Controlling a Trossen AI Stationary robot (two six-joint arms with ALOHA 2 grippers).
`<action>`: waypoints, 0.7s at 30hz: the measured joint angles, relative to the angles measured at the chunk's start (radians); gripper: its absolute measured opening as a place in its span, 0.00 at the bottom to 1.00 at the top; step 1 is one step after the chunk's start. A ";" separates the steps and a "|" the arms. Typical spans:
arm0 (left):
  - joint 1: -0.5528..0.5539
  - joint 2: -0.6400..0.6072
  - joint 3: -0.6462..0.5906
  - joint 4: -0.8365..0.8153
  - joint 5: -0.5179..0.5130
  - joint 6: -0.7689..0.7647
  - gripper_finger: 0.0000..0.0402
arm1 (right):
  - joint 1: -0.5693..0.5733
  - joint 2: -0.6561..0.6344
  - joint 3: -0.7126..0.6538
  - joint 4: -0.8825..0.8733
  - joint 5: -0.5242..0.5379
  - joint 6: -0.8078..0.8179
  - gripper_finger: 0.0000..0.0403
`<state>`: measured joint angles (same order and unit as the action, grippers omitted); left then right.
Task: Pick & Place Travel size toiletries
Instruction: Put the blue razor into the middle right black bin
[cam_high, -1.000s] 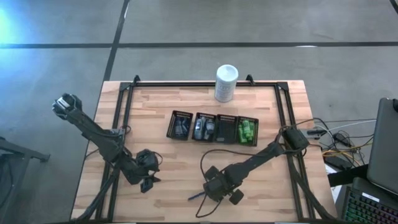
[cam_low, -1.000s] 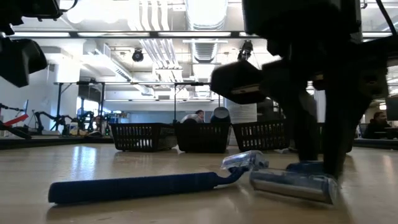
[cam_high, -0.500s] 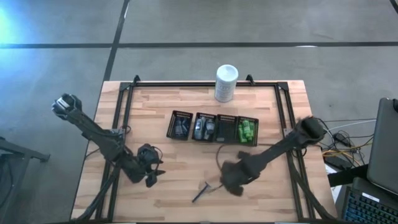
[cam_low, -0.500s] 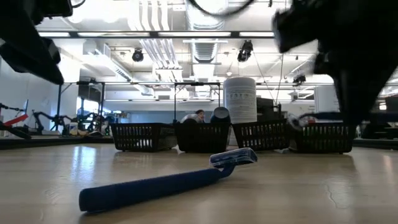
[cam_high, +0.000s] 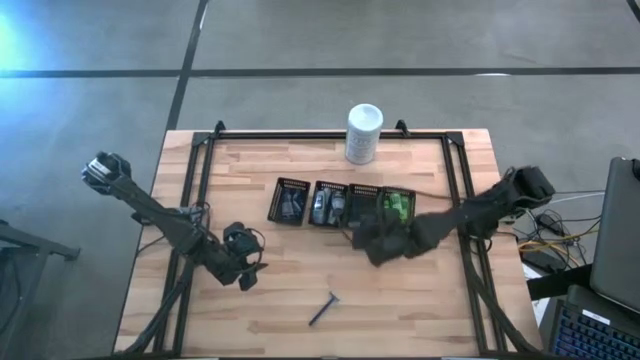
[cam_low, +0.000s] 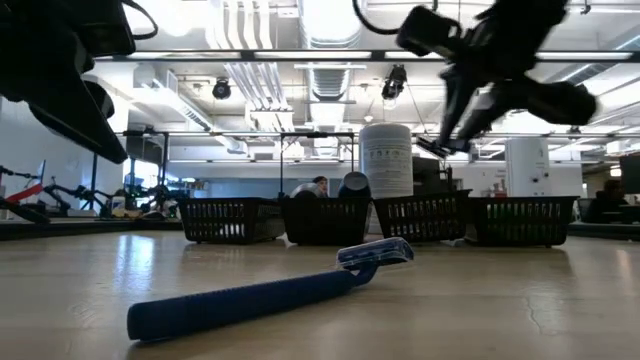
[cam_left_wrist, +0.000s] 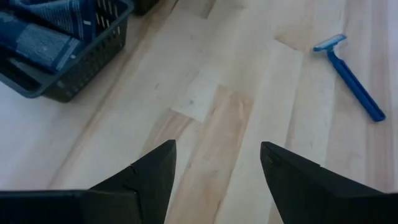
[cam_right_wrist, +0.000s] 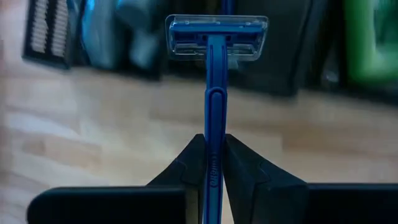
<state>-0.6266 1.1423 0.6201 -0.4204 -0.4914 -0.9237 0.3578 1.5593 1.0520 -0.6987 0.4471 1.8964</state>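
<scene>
My right gripper (cam_high: 372, 245) is shut on a blue razor (cam_right_wrist: 215, 93), above the table just in front of the row of black mesh trays (cam_high: 340, 205). In the low view it hangs high at the right (cam_low: 470, 95). A second blue razor (cam_high: 324, 308) lies flat on the table near the front edge, also seen in the low view (cam_low: 260, 295) and the left wrist view (cam_left_wrist: 348, 74). My left gripper (cam_high: 245, 275) is open and empty above the table's left part, its fingertips apart (cam_left_wrist: 217, 162). The trays hold grey tubes, dark items and green bottles (cam_high: 397, 209). My right gripper pinches the razor's blue handle (cam_right_wrist: 214, 165) between its two fingers. The handle runs along the fingers, and the head (cam_right_wrist: 216, 34) sticks out ahead of the fingertips. The razor is lifted clear of the table.
A large white canister (cam_high: 363, 133) stands at the far edge behind the trays. Black rails run along the table's left (cam_high: 190, 200) and right (cam_high: 462, 190) sides. Bare wood lies between the trays and the front edge. The leftmost tray shows in the left wrist view (cam_left_wrist: 62, 56).
My right gripper has risen from the table near the front edge and gone toward the far edge, up to the trays, carrying one razor lifted clear. The other razor lies nearly where it was on the table. My left gripper has gone a little toward the far edge.
</scene>
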 joint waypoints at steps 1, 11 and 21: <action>0.003 0.000 0.000 0.001 -0.001 0.007 0.59 | -0.029 -0.004 0.005 -0.001 -0.001 -0.030 0.08; 0.028 0.000 -0.005 0.001 -0.010 -0.013 0.59 | -0.328 -0.013 0.017 -0.001 -0.134 -0.370 0.09; 0.028 0.000 -0.005 0.001 -0.006 -0.056 0.59 | -0.408 0.007 -0.055 0.056 -0.235 -0.440 0.13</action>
<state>-0.5987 1.1423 0.6155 -0.4191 -0.4973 -0.9797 -0.0498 1.5665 0.9974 -0.6423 0.2119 1.4563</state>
